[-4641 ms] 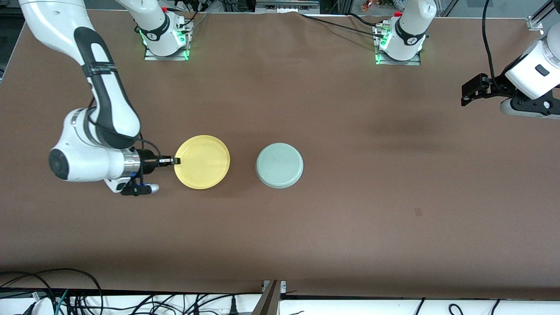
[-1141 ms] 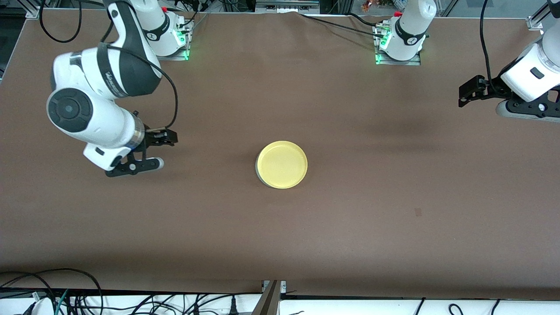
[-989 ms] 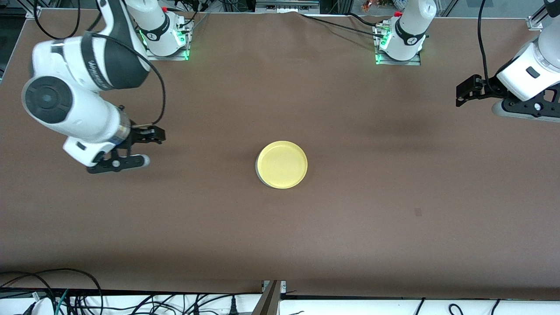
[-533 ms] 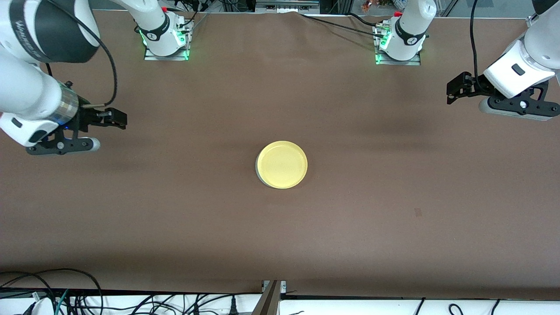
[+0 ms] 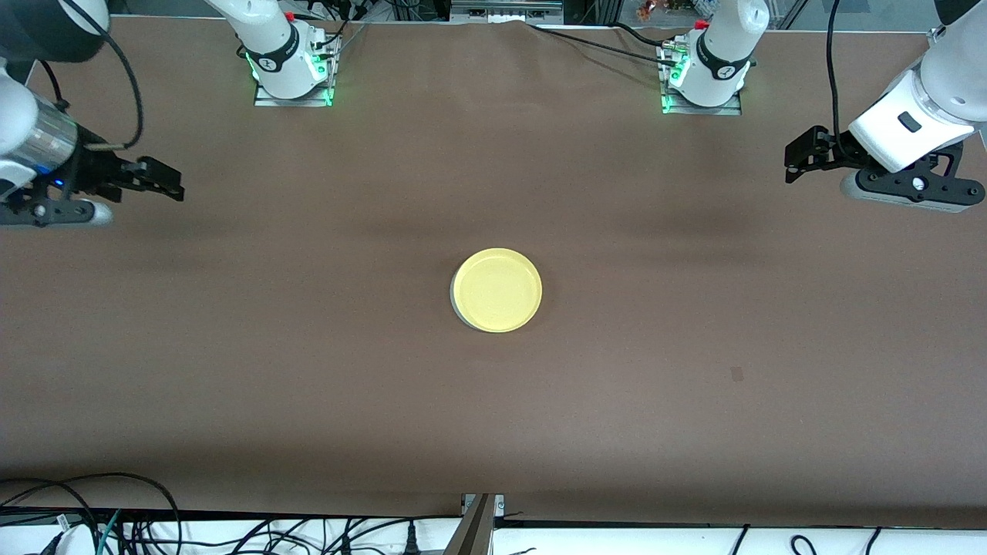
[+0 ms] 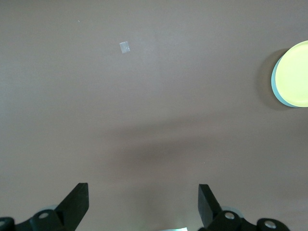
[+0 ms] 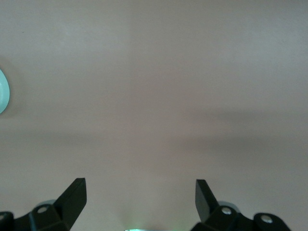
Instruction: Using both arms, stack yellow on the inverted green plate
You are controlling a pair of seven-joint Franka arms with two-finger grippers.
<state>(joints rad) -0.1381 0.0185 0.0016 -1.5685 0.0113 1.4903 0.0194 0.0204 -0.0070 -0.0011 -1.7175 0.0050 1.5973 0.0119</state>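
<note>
While the brown tabletop carries the stack midway between both grippers, the yellow plate sits on the inverted green plate. Well apart from it, the left gripper and the right gripper hover over bare tabletop, jaws spread wide, holding nothing.

A robotics lab: two arm bases bolted to metal plates glow green along one edge of a wide tabletop under plain brown covering. Loose black cables tangle past the opposite edge, and aluminium framing stands by the bases.
</note>
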